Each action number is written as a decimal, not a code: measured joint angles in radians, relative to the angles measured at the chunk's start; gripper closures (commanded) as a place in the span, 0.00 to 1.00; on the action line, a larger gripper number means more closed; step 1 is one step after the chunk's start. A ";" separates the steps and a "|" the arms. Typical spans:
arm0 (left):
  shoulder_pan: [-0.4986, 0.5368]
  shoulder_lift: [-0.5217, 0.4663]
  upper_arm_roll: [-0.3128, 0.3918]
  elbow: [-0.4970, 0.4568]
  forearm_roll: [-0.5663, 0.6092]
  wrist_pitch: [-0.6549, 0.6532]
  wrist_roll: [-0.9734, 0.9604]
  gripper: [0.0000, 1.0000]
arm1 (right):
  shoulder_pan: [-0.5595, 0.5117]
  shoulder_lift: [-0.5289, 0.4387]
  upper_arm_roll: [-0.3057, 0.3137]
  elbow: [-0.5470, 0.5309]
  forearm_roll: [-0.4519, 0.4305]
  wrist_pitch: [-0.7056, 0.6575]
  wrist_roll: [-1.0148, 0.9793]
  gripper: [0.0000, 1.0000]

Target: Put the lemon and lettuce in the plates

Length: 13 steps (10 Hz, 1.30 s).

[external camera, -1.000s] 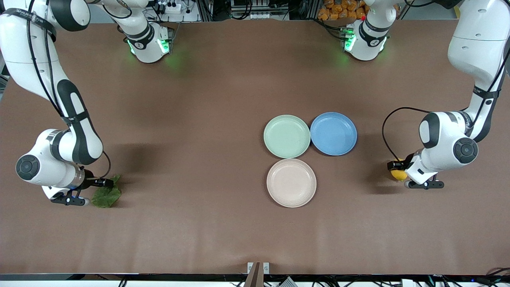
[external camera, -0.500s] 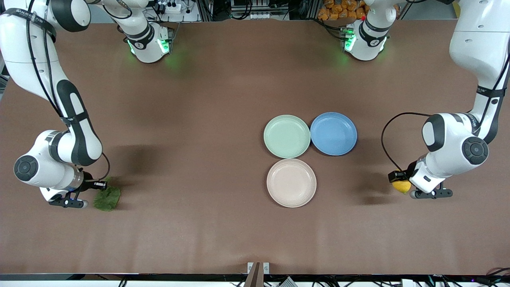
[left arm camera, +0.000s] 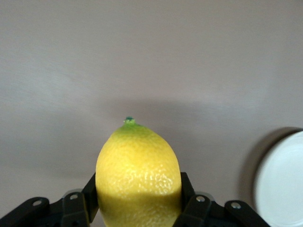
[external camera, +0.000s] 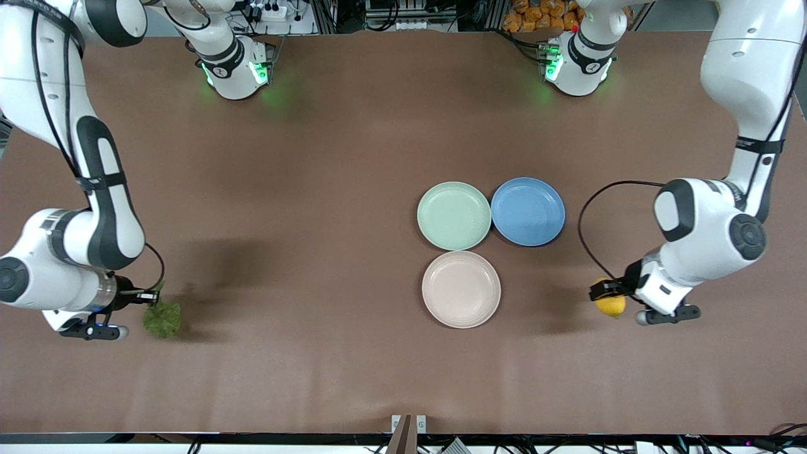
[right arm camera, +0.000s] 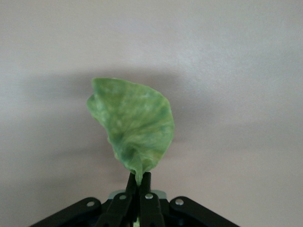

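Observation:
My left gripper [external camera: 610, 296] is shut on the yellow lemon [external camera: 611, 305] and holds it above the bare table at the left arm's end; in the left wrist view the lemon [left arm camera: 138, 175] sits between the jaws, tip outward. My right gripper [external camera: 148, 301] is shut on the stem of the green lettuce [external camera: 162, 319], lifted over the table at the right arm's end; the leaf [right arm camera: 132, 123] hangs from the closed jaws. The mint green plate [external camera: 454, 215] and the beige-white plate [external camera: 461, 289] lie empty mid-table, the beige one nearer the front camera.
A blue plate [external camera: 528, 211] lies beside the mint plate, toward the left arm's end. The edge of a pale plate [left arm camera: 281, 184] shows in the left wrist view. The brown table top [external camera: 315, 189] spreads between the grippers and the plates.
The left gripper has lifted the lemon and carried it toward the plates. The right gripper has raised the lettuce off the table; the leaf now hangs bunched from its stem.

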State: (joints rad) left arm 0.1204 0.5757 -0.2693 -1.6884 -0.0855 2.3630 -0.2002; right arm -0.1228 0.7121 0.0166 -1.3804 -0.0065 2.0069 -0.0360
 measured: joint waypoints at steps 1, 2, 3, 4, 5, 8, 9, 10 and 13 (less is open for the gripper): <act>-0.051 0.006 -0.002 0.009 0.000 0.004 -0.080 1.00 | 0.004 -0.026 0.017 0.026 0.000 -0.052 0.001 1.00; -0.108 0.019 -0.003 0.022 0.000 0.016 -0.158 1.00 | 0.007 -0.057 0.033 0.036 0.000 -0.086 0.002 1.00; -0.167 0.038 -0.002 0.030 0.000 0.043 -0.226 1.00 | 0.010 -0.086 0.049 0.036 0.000 -0.113 0.003 1.00; -0.217 0.062 0.000 0.032 0.000 0.082 -0.282 1.00 | 0.015 -0.107 0.064 0.036 0.000 -0.137 0.004 1.00; -0.256 0.085 0.002 0.034 0.000 0.116 -0.327 1.00 | 0.027 -0.122 0.075 0.036 0.001 -0.157 0.013 1.00; -0.324 0.133 0.004 0.040 0.000 0.186 -0.376 1.00 | 0.102 -0.150 0.084 0.036 0.001 -0.175 0.078 1.00; -0.338 0.141 0.004 0.040 0.000 0.204 -0.391 1.00 | 0.119 -0.156 0.086 0.036 0.003 -0.178 0.097 1.00; -0.353 0.146 0.004 0.041 0.000 0.210 -0.403 1.00 | 0.131 -0.161 0.094 0.036 0.005 -0.191 0.123 1.00; -0.377 0.148 0.005 0.045 0.000 0.212 -0.445 0.00 | 0.187 -0.170 0.103 0.036 0.034 -0.217 0.250 1.00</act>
State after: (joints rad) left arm -0.2568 0.7239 -0.2645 -1.6430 -0.0857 2.5755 -0.6451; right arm 0.0644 0.5425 0.1196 -1.3439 0.0272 1.7894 0.2137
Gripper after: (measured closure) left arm 0.335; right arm 0.965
